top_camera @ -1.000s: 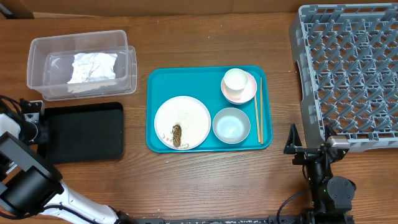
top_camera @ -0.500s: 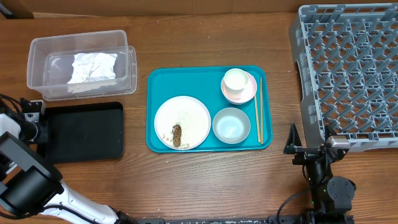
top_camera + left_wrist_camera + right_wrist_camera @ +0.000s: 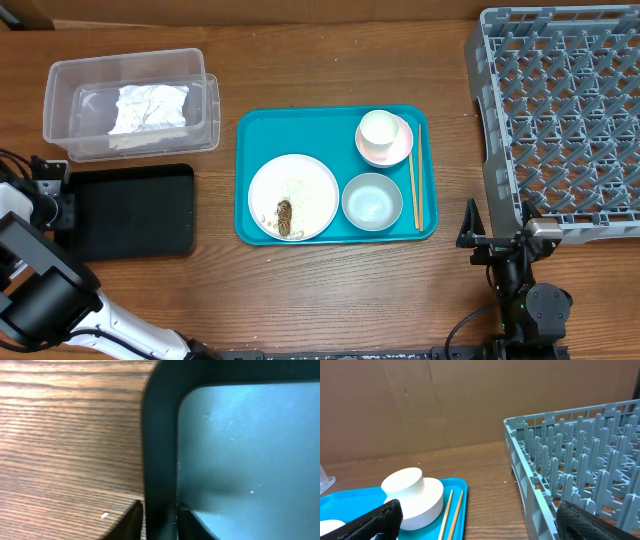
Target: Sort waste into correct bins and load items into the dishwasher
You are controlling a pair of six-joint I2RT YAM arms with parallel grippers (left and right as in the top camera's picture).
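The black tray (image 3: 130, 210) lies at the left. My left gripper (image 3: 55, 205) is opening at its left rim, and the rim (image 3: 160, 435) sits between the jaws (image 3: 160, 527) in the left wrist view. The clear tub (image 3: 60, 90) holds the crumpled napkin (image 3: 148, 107). On the teal tray (image 3: 250, 130) are the white plate (image 3: 300, 185) with rice and a brown lump (image 3: 284, 217), the grey-blue bowl (image 3: 372, 200), the cup (image 3: 379, 130) on its pink saucer (image 3: 402, 148), and the chopsticks (image 3: 415, 180). My right gripper (image 3: 497, 240) is open and empty beside the grey rack (image 3: 560, 110). No red wrapper shows.
The right wrist view shows the cup (image 3: 402, 485), the chopsticks (image 3: 451, 510) on the teal tray (image 3: 350, 497), the rack (image 3: 570, 470) to the right, and a brown cardboard wall behind. The rack's front left corner is close to my right arm.
The black tray has slid a little to the left with my left gripper on its rim. The right arm has not moved.
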